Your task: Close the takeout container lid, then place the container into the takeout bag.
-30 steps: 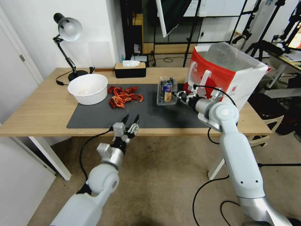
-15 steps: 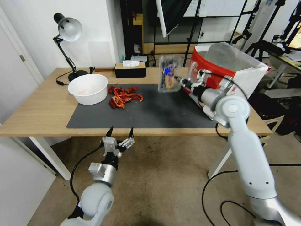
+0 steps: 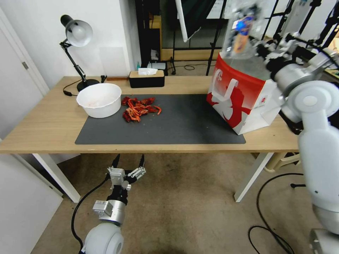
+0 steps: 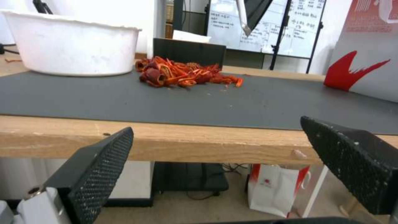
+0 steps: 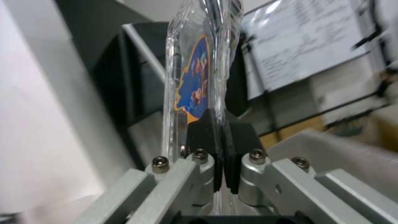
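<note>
Since a second ago, right gripper (image 3: 263,49) has hauled the takeout container (image 3: 243,30) off the mat (image 3: 183,123) and up high; now it hangs above the takeout bag (image 3: 247,95), at about 12 o'clock from the bag's mouth. Jaws are clamped on the container's edge; lid (image 5: 195,81) looks closed, label facing out. Left gripper (image 3: 128,165) has dropped below the table (image 3: 46,120) edge, fingers spread, idle. I'd centre the box over the opening, tilt it flatter, lower slowly past the rim, and release only once it's well inside the lining.
</note>
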{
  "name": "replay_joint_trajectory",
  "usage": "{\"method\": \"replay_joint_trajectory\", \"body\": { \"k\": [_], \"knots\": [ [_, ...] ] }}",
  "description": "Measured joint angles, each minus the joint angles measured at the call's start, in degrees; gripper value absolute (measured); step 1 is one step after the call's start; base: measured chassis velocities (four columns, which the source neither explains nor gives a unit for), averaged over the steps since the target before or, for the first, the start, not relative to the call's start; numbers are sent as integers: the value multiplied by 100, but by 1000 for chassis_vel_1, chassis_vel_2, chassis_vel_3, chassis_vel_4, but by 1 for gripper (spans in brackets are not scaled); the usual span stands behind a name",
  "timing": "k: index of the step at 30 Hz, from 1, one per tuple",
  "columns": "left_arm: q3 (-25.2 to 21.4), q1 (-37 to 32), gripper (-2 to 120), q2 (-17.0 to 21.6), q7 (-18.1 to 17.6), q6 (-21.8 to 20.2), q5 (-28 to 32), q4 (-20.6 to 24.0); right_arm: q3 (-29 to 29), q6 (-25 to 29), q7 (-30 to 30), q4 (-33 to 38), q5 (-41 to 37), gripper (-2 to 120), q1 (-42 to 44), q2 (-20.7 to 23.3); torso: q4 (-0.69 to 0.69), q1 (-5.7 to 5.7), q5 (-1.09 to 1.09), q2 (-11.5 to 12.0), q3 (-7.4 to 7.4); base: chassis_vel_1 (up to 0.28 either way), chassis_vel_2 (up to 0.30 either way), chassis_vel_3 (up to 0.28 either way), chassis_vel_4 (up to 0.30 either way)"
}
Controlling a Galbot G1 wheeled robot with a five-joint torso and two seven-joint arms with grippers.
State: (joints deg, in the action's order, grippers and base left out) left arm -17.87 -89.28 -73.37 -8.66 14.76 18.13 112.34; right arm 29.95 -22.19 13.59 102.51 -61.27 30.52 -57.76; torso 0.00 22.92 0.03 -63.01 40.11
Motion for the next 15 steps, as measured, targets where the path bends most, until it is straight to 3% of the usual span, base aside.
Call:
{"method": "replay_joint_trajectory", "body": {
  "k": [8,15],
  "knots": [
    [85,118,100,3,-23,-3,6,-45,87,193,-36,-248,697,0,201,289,-2,0,-2,0,0,0,0,0,0],
    [96,142,100,0,-47,-23,21,-48,155,-338,516,-81,237,1,457,229,1,0,-2,0,0,0,0,0,0]
  ]
}}
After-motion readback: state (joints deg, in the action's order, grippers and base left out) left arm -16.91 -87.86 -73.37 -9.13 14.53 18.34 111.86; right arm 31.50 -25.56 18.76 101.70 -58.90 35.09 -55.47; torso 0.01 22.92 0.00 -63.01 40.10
